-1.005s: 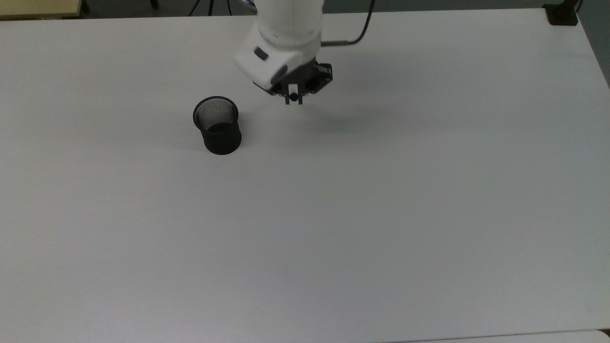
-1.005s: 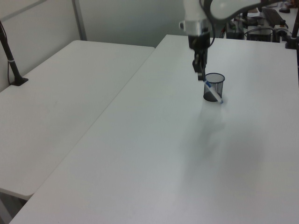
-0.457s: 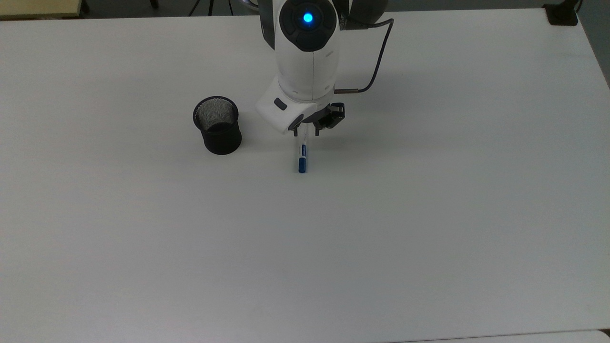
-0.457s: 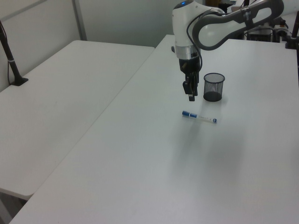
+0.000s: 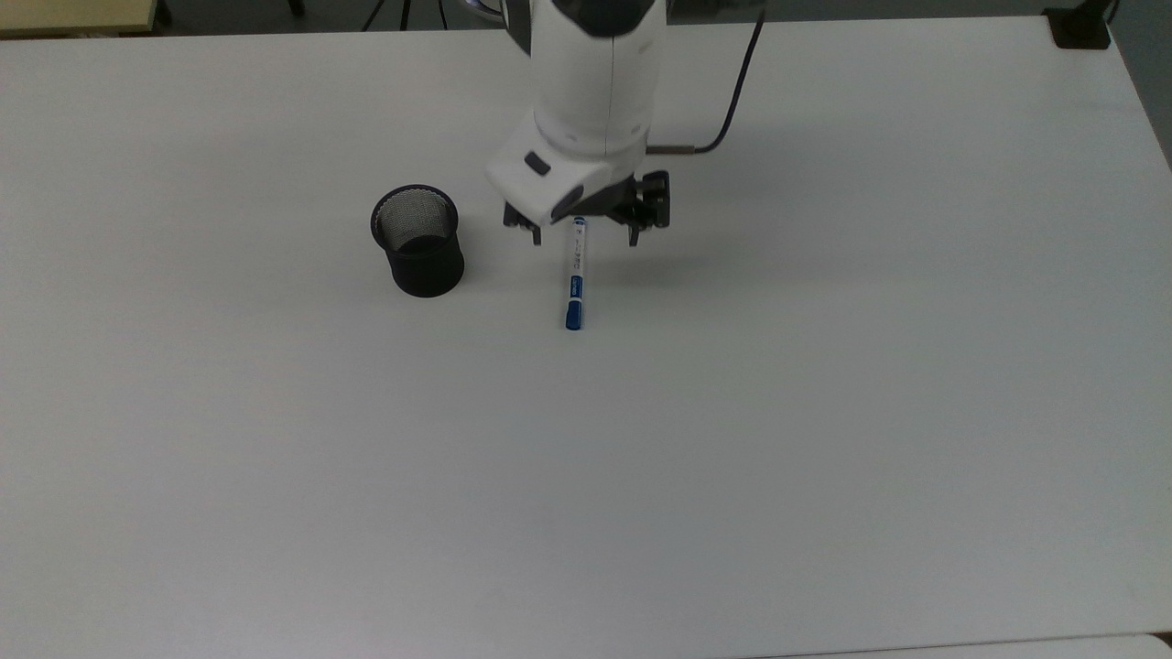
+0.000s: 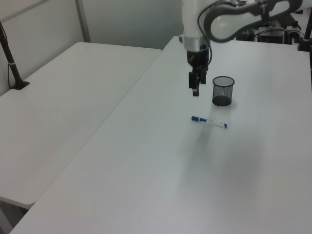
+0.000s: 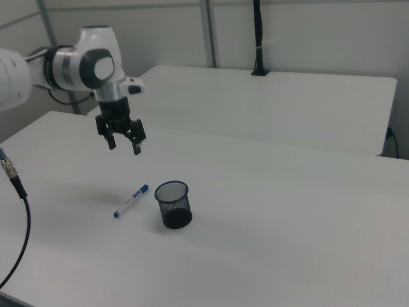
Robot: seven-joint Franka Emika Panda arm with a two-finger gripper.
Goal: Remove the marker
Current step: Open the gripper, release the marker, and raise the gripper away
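Observation:
The marker [image 5: 575, 275] lies flat on the white table [image 5: 732, 412], a slim white pen with blue cap, also seen as the marker [image 6: 209, 122] and the marker [image 7: 131, 200]. The black mesh cup [image 5: 417, 240] stands upright and empty to the top view's left of it; the cup [image 6: 223, 90] and the cup [image 7: 173, 203] are apart from the pen. My gripper [image 5: 583, 240] hangs open above the marker's far end, holding nothing. In the right view the gripper [image 7: 124, 144] is well above the table with fingers spread.
A second white table [image 6: 63, 97] stands beside mine across a narrow gap. A black post [image 7: 257, 38] rises from the far table. A cable [image 5: 723, 119] trails from the arm's wrist.
One second ago my gripper held the marker in the air beside the cup. It set the marker down on the table, opened, and has since risen away from it.

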